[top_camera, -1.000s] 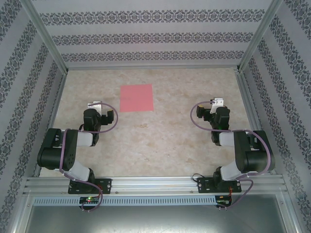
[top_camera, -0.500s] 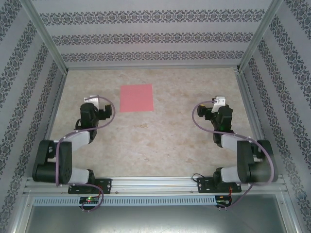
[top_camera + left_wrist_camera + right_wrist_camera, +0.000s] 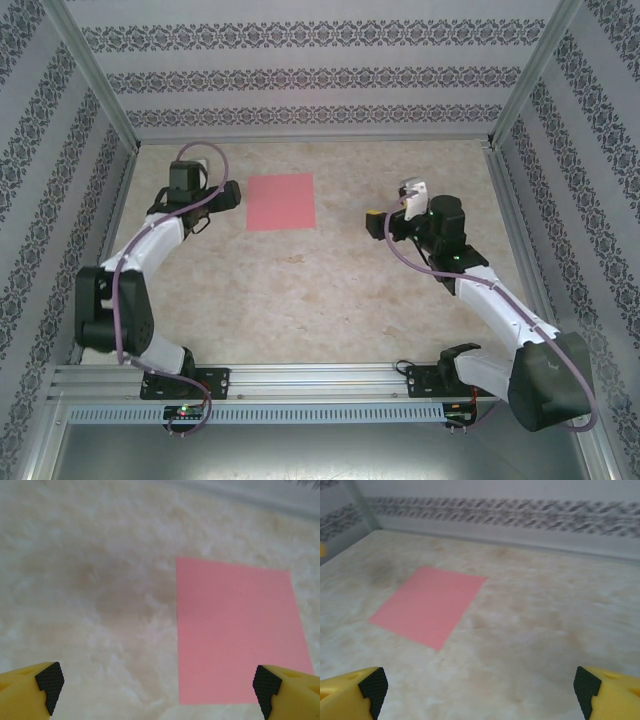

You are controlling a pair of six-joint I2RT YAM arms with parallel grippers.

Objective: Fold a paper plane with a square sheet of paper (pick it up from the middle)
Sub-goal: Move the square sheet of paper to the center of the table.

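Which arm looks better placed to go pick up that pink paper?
Left, I'd say. The left arm's fingers hover open right beside the square sheet of paper; the right arm's fingers, open too, sit farther off across the table.

I see a beige marbled tabletop (image 3: 320,290); white walls with dark floral-striped wallpaper (image 3: 310,75) enclose it, and a silver aluminium rail (image 3: 320,378) lines its near edge.

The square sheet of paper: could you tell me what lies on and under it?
Nothing lies on the square sheet of paper; it rests flat on the beige table. The surface beneath it is covered, so unseen.
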